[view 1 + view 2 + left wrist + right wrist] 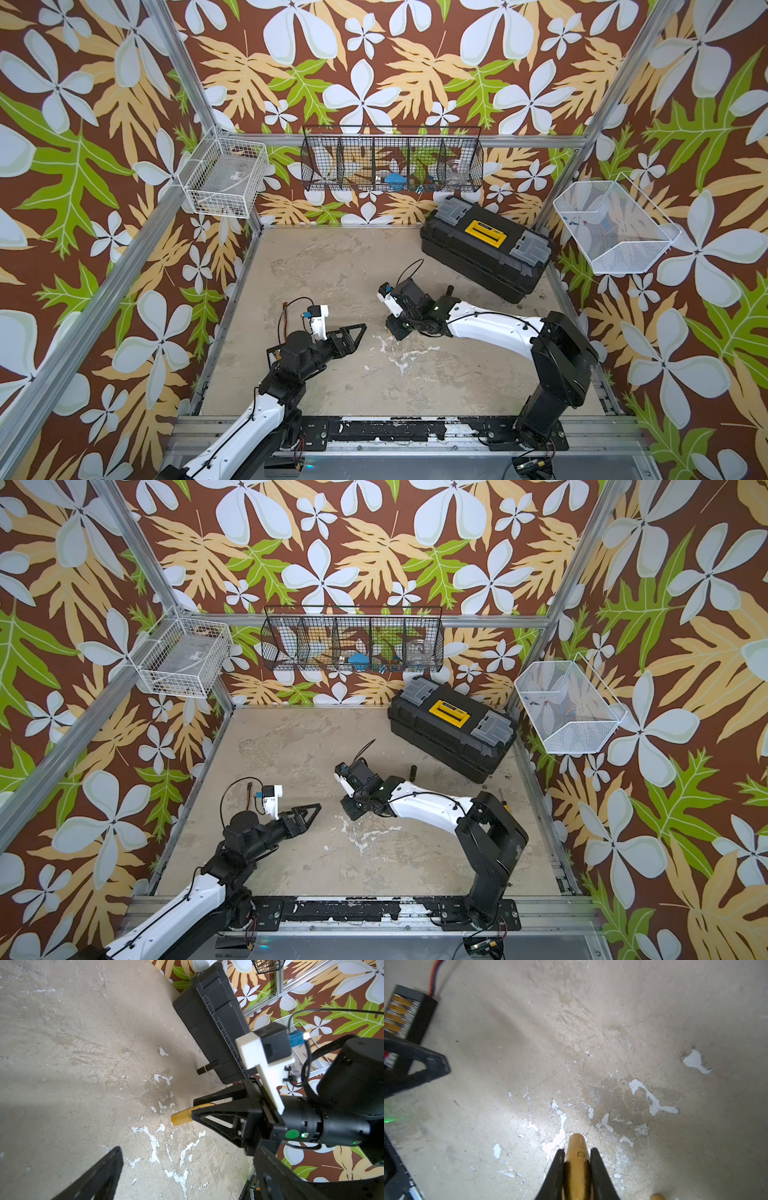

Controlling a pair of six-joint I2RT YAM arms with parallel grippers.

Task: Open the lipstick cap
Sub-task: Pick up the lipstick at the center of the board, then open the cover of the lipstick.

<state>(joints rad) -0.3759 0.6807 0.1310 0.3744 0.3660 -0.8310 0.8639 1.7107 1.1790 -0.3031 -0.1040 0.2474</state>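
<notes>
**A:** Where is the lipstick (576, 1141)?

**B:** In the right hand (577, 1149), near the middle of the desk (332, 266). It is a gold tube. The two black fingers (600, 1169) are pressed against its sides, with the rounded end sticking out past the tips.

**A:** So that hand is closed?

**B:** Yes, clamped tight on the tube, and it is pointing down toward the desk. I can't tell whether the tube's end touches the surface.

**A:** Is the cap on?

**B:** A thin seam crosses the tube just beyond the fingertips. I can't tell more than that.

**A:** And the left hand (356, 332)?

**B:** It is spread as wide as it goes and holds nothing. It sits above the desk, facing the right hand across a gap. They are near each other but not touching.

**A:** Is anything else on the desk?

**B:** A black toolbox (486, 245) with a yellow latch and grey lid compartments sits at an angle in the far right corner. Just in front of it a small black cylinder (412, 772) with a thin gold band stands upright, close to the toolbox. It is apart from both hands.

**A:** What is the surface like?

**B:** Beige and worn, with white chipped patches under and around the right hand.
</notes>
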